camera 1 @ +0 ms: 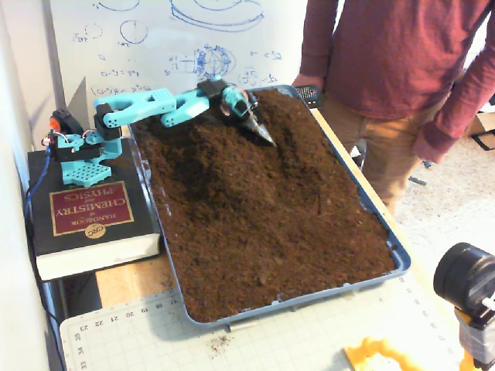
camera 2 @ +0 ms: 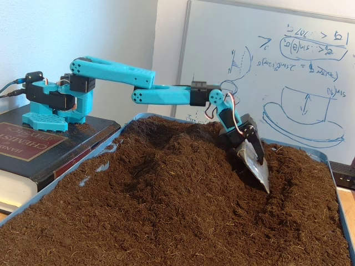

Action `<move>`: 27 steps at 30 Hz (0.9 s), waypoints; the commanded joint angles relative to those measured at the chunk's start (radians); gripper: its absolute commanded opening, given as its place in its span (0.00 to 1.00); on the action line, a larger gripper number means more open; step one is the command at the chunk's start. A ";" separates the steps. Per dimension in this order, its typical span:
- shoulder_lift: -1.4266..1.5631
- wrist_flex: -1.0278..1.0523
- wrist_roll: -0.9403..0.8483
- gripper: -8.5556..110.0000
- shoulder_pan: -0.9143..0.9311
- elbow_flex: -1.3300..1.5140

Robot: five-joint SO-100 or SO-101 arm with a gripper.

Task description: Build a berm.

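1. At the far end of the blue tray (camera 1: 402,259), my gripper (camera 1: 263,133) points down into the soil; its tip looks like one flat metal blade, so I cannot tell whether my fingers are parted or pressed together, and nothing is held.
2. In a fixed view the blade (camera 2: 256,164) is tilted, its lower end touching the soil, on the whiteboard (camera 2: 288,66) side of the mound.
3. The berm (camera 1: 197,158) rises just beside my tip, toward my base. Its long axis seems to run from the tray's far rim toward the near rim, though the crest is ragged.
4. My judgement: the next push should sweep soil from my tip toward that ridge.
5. The tray holds loose brown soil nearly to the rim; flatter soil (camera 1: 309,232) fills the near end.
6. My base stands on a chemistry handbook (camera 1: 85,212) beside the tray.
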 commanded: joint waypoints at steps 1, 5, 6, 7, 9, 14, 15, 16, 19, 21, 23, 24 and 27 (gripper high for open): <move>0.008 0.002 0.003 0.08 -0.018 -0.074; 0.015 0.002 0.003 0.08 -0.021 -0.025; 0.028 0.002 0.003 0.08 -0.020 0.000; 0.049 0.003 0.003 0.08 -0.020 0.028; 0.097 0.003 0.003 0.08 -0.015 0.107; 0.284 0.003 0.003 0.08 -0.020 0.380; 0.327 0.003 0.003 0.08 -0.021 0.439; 0.370 0.003 0.003 0.08 -0.021 0.500; 0.489 0.003 0.003 0.08 -0.021 0.676; 0.560 0.003 0.003 0.08 -0.020 0.784; 0.637 0.003 0.003 0.08 -0.020 0.882; 0.670 0.003 0.003 0.08 -0.018 0.927; 0.758 0.002 0.003 0.08 -0.017 1.035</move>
